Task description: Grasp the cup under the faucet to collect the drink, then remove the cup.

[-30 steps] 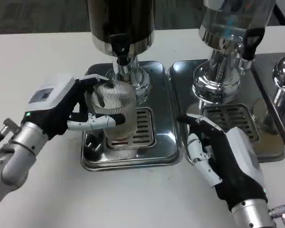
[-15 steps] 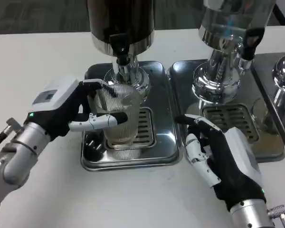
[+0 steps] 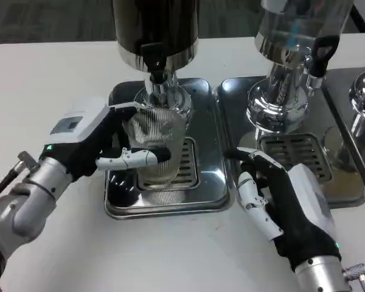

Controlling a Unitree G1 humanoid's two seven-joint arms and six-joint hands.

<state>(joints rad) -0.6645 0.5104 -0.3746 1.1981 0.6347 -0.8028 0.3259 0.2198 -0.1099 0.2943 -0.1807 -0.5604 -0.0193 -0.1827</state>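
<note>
**Left hand holds the ribbed cup under the dark dispenser's faucet**

From the left, a silver forearm reaches in across the white table, and the left hand is wrapped around the cup — its fingers curl across the front of the glass, with more of them around the far side. The cup is clear and ribbed, upright or very nearly so, and stands on the slotted grate of the left drip tray, directly below the black faucet of the dark dispenser. Whether there is any drink in the cup I cannot tell from here.

Further right sits a 2nd drip tray touching the 1st, carrying a clear dispenser on a chrome base, its black tap handle pointing out to the right. The right hand hovers above the table at the front of that tray, palm facing left — its fingers are spread apart and hold nothing, the tips over the tray's near-left corner. A 3rd chrome base shows at the far right edge.
</note>
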